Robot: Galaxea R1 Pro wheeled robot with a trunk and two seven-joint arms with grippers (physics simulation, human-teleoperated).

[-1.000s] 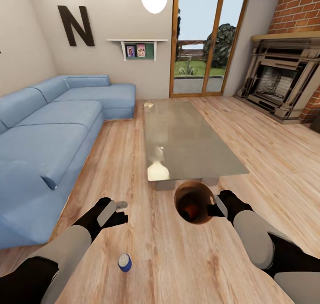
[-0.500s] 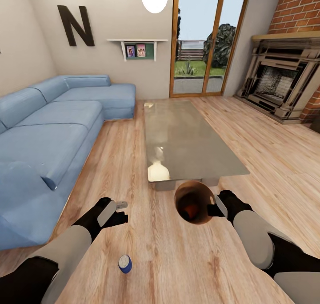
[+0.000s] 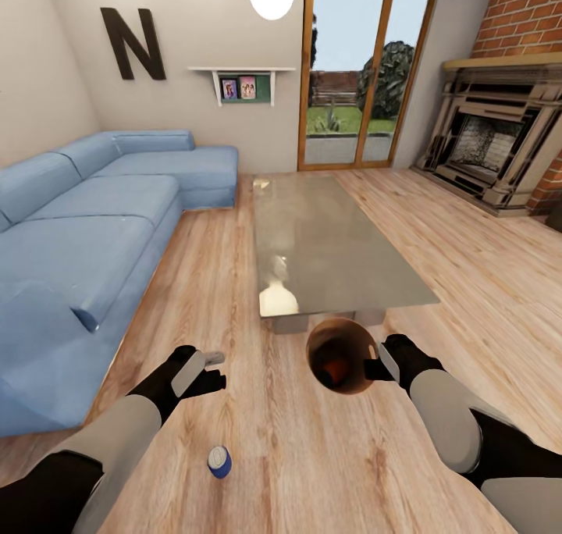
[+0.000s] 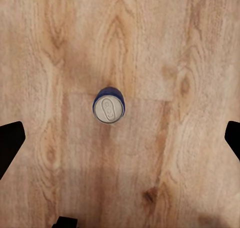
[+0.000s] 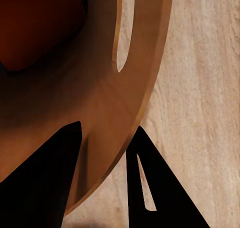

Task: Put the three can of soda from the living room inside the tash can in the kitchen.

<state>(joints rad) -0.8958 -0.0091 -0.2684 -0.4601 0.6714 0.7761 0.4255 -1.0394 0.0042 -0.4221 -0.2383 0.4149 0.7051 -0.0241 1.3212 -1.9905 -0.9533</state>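
Left end effector (image 3: 209, 368) hovers over the plank floor (image 3: 234, 284) with its fingers spread wide apart and nothing between them; in the left wrist view the two dark fingertips (image 4: 10, 143) sit at opposite margins with bare wood between. Just nearer the robot than that end effector, the dark blue soda can (image 3: 219, 461) stands upright on the floor, silvery top up, and the left wrist view looks straight down on its lid (image 4: 109, 108). It touches nothing, with open floor all round it. Far to the left, the blue sofa (image 3: 86, 237) runs along the wall, its front edge well apart from the can, leaving a wide strip of planks.

Toward the middle, the glass-topped coffee table (image 3: 332, 245) stretches away toward the glass doors (image 3: 359, 73), its near edge just beyond the copper-brown trash can (image 3: 341, 356). Something orange-red lies deep inside the bin, probably a soda can, though the shadow there is too heavy to be sure.

At the right, the right end effector (image 3: 376, 364) is clamped on the trash can's rim, and in the right wrist view one finger (image 5: 42, 183) lies inside the wall (image 5: 107, 113) while the other lies outside. Open floor runs from there to the fireplace (image 3: 492, 144).
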